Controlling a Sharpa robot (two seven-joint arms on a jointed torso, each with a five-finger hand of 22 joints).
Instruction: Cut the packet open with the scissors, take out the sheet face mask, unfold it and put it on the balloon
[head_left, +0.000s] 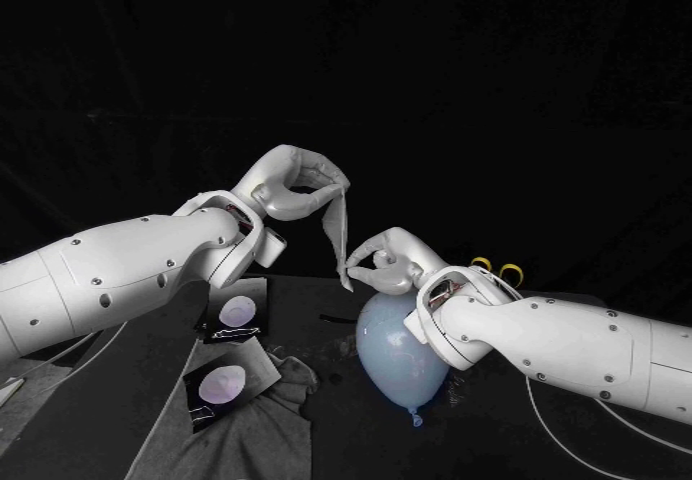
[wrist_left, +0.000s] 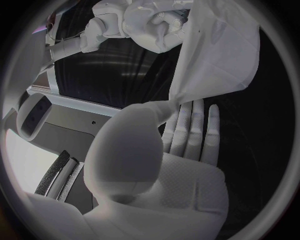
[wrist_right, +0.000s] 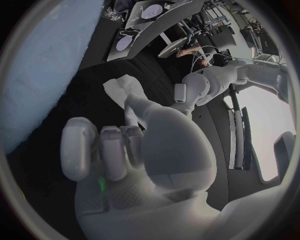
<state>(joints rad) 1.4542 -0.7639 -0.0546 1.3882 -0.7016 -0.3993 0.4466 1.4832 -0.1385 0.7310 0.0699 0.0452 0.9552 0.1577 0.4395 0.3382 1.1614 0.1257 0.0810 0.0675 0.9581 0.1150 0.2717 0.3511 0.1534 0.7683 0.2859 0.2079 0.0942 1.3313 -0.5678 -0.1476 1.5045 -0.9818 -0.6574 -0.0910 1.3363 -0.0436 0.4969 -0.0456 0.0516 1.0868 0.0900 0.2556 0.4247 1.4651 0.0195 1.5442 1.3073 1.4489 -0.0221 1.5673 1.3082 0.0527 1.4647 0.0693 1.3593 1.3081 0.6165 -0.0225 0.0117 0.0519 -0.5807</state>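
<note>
The white sheet mask (head_left: 340, 232) hangs as a folded strip above the table. My left hand (head_left: 289, 182) pinches its upper end between thumb and finger, and the left wrist view shows the mask (wrist_left: 215, 55) spreading out beyond my left hand (wrist_left: 156, 165). My right hand (head_left: 387, 262) pinches the strip's lower end, just above the pale blue balloon (head_left: 401, 355). In the right wrist view, a tip of the mask (wrist_right: 122, 92) sticks out of my right hand (wrist_right: 137, 150), with the balloon (wrist_right: 44, 65) beside it. The scissors' yellow handles (head_left: 495, 267) show behind my right wrist.
Two dark packet pieces (head_left: 235, 315) (head_left: 224, 385) lie on a grey cloth (head_left: 274, 425) on the left of the table, below my left forearm. The balloon's knot (head_left: 417, 417) points toward the front edge.
</note>
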